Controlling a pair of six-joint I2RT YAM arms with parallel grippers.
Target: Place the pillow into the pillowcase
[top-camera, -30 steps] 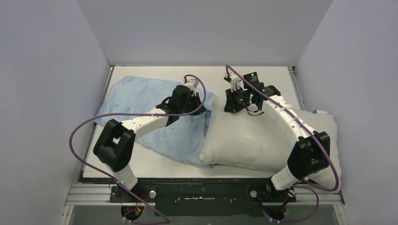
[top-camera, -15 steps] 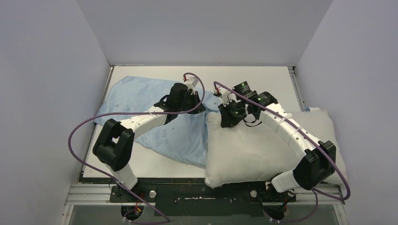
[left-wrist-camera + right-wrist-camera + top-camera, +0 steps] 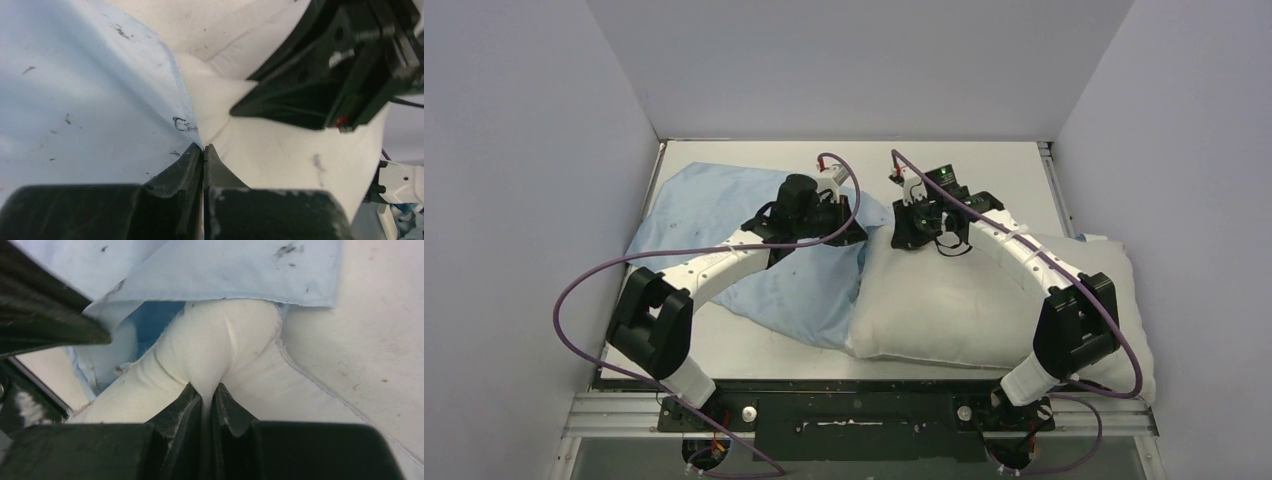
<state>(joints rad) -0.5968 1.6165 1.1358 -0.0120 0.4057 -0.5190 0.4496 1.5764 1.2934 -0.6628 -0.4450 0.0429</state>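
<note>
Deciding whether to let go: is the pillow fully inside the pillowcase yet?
No. In the top view most of the pillow lies bare to the right of the pillowcase, with only its left end at the blue edge.

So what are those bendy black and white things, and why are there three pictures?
They are two robot arms, a left arm and a right arm, bolted to a table. The wide picture is taken from above and behind them. The other two come from a little camera on each wrist, so you see each claw close up. On the table lie a plump white pillow and a thin blue pillowcase. The left claw is shut on the pillowcase's edge. The right claw pinches a fold of the pillow. The job is to get the pillow inside; most of it is outside now.
</note>
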